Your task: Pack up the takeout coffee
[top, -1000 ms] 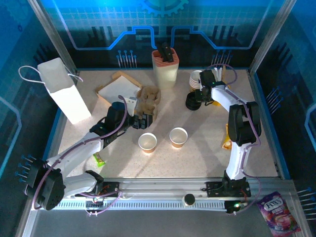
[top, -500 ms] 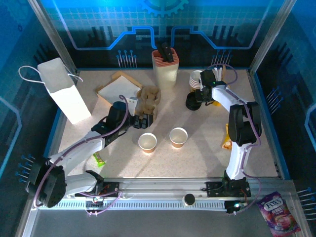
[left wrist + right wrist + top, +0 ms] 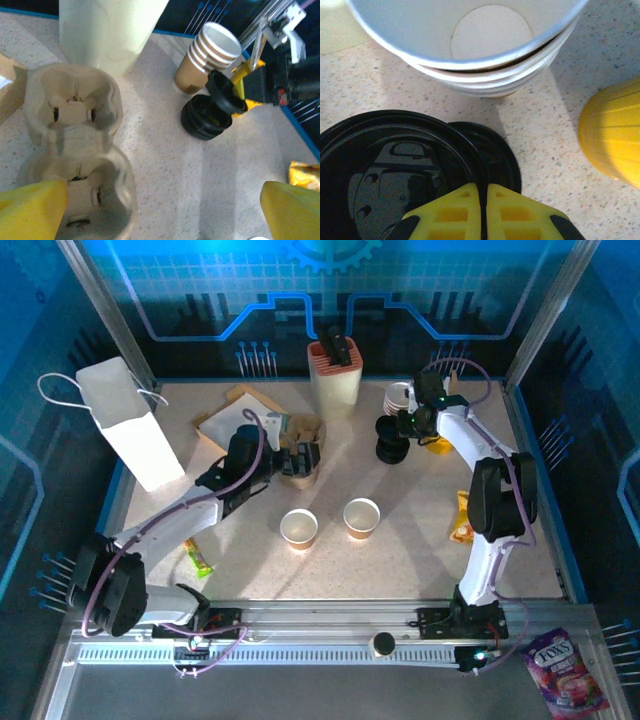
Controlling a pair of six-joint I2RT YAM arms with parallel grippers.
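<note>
Left gripper [image 3: 162, 215]: we see its jaws spread wide with nothing between them, over the near end of the pulp cup carrier [image 3: 75, 150].
Right gripper [image 3: 483, 197]: pinched closed on the rim of a black lid [image 3: 225, 92], which is tilted just above the pile of lids [image 3: 205, 120].
Takeout coffee [image 3: 299, 528]: two tan cups stand upright and lidless in the middle of the tabletop [image 3: 400, 560], side by side but not touching, well apart from both grippers.
Crowded corner: the stack of nested cups [image 3: 470, 30] stands just behind the pile, and a yellow object [image 3: 615, 135] lies just beside it.
Open room: we find bare tabletop between the cups and the near rail, and to their right as far as a yellow packet [image 3: 462, 520].
Left edge: a white paper bag [image 3: 130, 425] stands upright, well apart from the carrier.
</note>
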